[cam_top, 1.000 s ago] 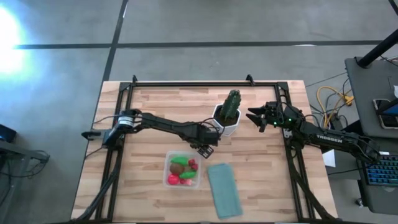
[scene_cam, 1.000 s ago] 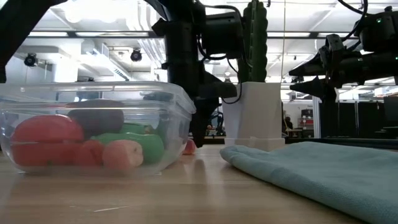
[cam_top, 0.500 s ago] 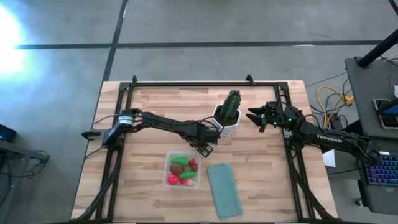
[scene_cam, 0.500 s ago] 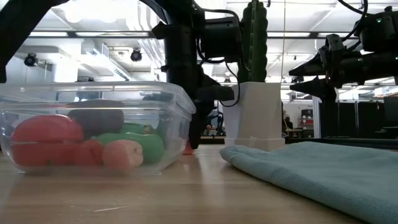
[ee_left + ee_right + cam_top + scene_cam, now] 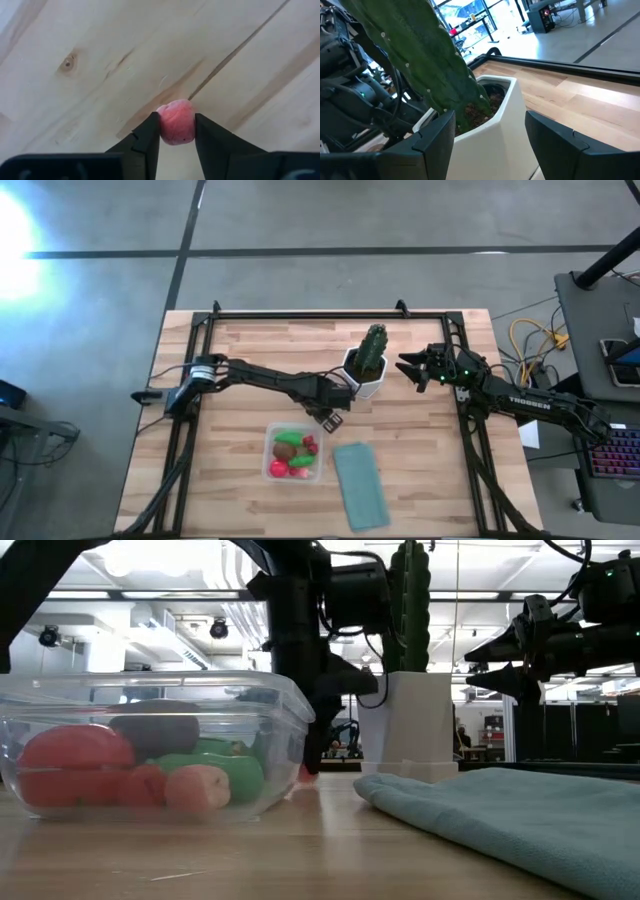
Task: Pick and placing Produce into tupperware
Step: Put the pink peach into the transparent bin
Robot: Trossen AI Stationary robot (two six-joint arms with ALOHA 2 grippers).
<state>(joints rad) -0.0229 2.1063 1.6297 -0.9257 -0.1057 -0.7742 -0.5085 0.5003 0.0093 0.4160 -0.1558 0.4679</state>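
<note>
Left gripper: you find the left gripper (image 5: 331,418) low over the wooden table (image 5: 240,360), just beside the tupperware's far right corner and in front of the white pot; its two fingers (image 5: 145,137) are clamped on a small pink-red piece (image 5: 176,122), one finger against each side.
Held piece: you see it round and pink-red, pinched between the finger ends over bare wood; in the low view it shows only as a sliver of red (image 5: 304,773) behind the container's corner, and you cannot tell whether it touches the table.
Tupperware: the clear tupperware (image 5: 294,455) sits toward the table's near edge, near the middle, lid off.
Produce inside: you count a red round piece (image 5: 75,766), two green elongated pieces (image 5: 222,772), a dark brown piece (image 5: 155,733) and small pink-red bits (image 5: 197,789), all within the walls.
Teal cloth: folded teal cloth (image 5: 359,485) lies just right of the container.
Cactus: tall green cactus (image 5: 372,350) stands upright in its white pot (image 5: 361,385), beyond the container.
Right gripper: the right gripper (image 5: 408,367) hangs above the table right of the pot, fingers (image 5: 433,136) spread apart and holding nothing.
</note>
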